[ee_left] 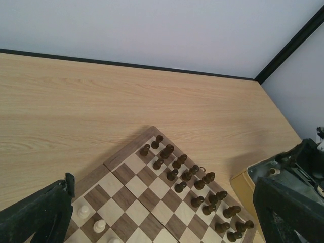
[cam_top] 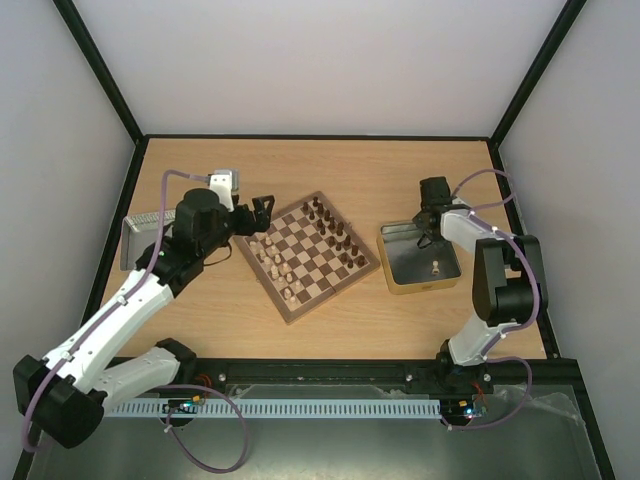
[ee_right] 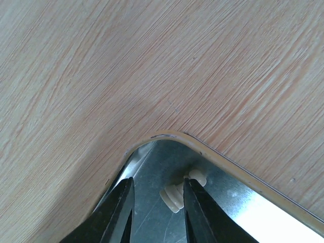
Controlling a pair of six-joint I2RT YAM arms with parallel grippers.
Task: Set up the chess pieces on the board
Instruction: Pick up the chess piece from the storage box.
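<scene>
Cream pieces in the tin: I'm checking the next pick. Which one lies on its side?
The cream piece in the tin's corner, between the right gripper's jaws; the other piece stands upright.

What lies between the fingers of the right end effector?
A cream chess piece lying on its side in the corner of the tin, seen in the right wrist view.

1. No text, label, brand, number or sign can be read in any view
2. The board, the metal tin and the bench show plain surfaces only, with no lettering to make out
</scene>
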